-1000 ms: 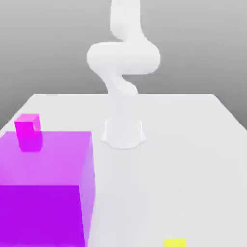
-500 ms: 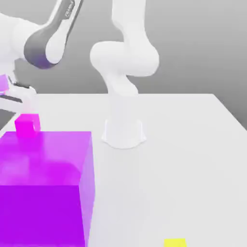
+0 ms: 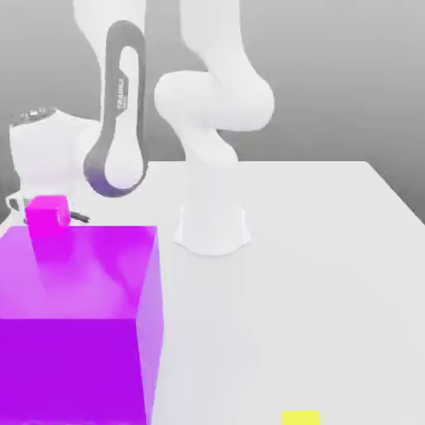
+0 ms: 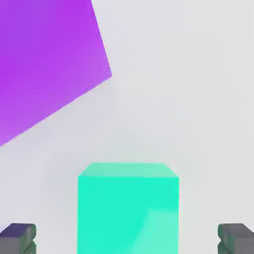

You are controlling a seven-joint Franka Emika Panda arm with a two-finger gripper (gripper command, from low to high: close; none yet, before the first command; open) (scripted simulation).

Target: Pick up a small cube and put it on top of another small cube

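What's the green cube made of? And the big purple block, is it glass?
Green cube: looks like smooth plastic, solid and not see-through; its faces are flat, even colour with a faint sheen. Purple block: maybe glassy or shiny plastic, since a pink cube standing on it is mirrored in its top. Both are simulator renders, so the true material stays open.

White arm (image 3: 124,124) bends low behind purple block (image 3: 75,319); magenta cube (image 3: 47,216) on the block

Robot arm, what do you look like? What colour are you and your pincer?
The arm is smooth, rounded and white, on a round white base. One link has a dark grey band with small lettering. The pincer has dark grey fingertips.
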